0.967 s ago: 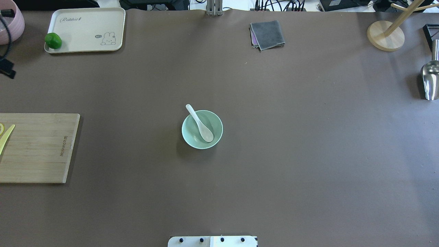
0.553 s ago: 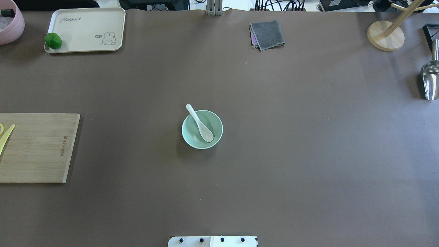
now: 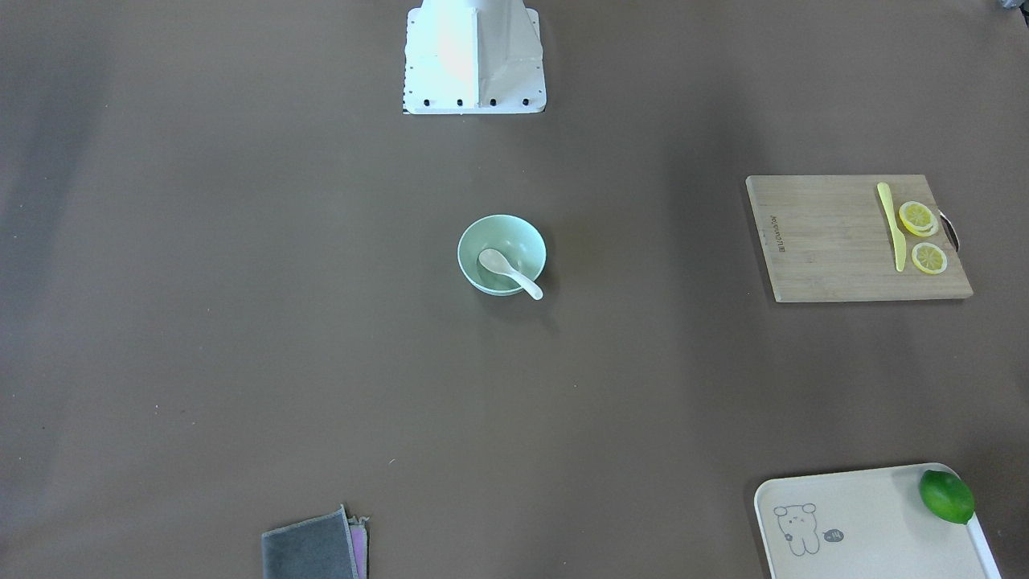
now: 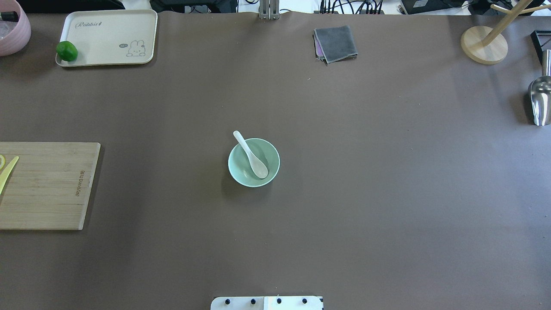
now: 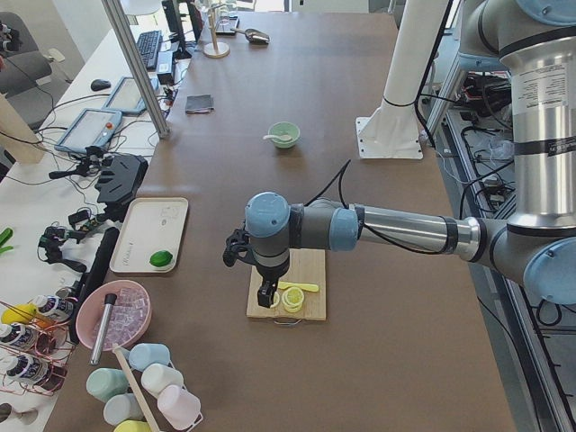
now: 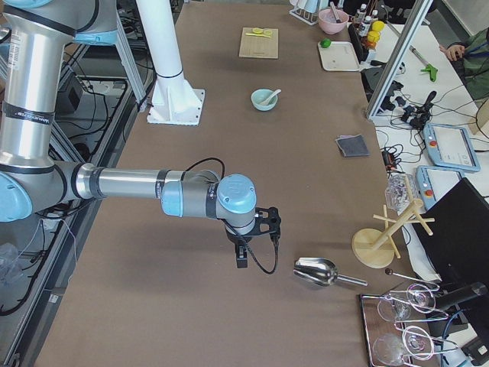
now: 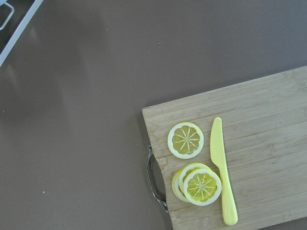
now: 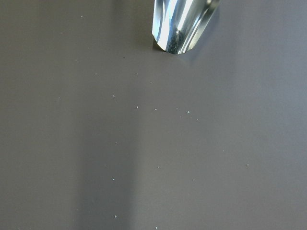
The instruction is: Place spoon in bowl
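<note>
The white soup spoon [image 4: 251,156] lies in the mint-green bowl [image 4: 236,171] at the middle of the counter [image 4: 387,193]. Its scoop is down inside, and its handle leans over the rim toward the far left corner.

The left gripper [image 5: 266,292] hangs over the bamboo cutting board [image 5: 306,263] at the left edge, where lemon slices [image 7: 185,140] lie beside a yellow knife [image 7: 221,172]. The right gripper [image 6: 241,256] hangs near the right edge, close to a metal scoop [image 6: 317,271]. I cannot tell whether either gripper is open or closed.

A cream tray [image 4: 107,30] carrying a lime [image 4: 66,51] sits in the far left corner.
</note>
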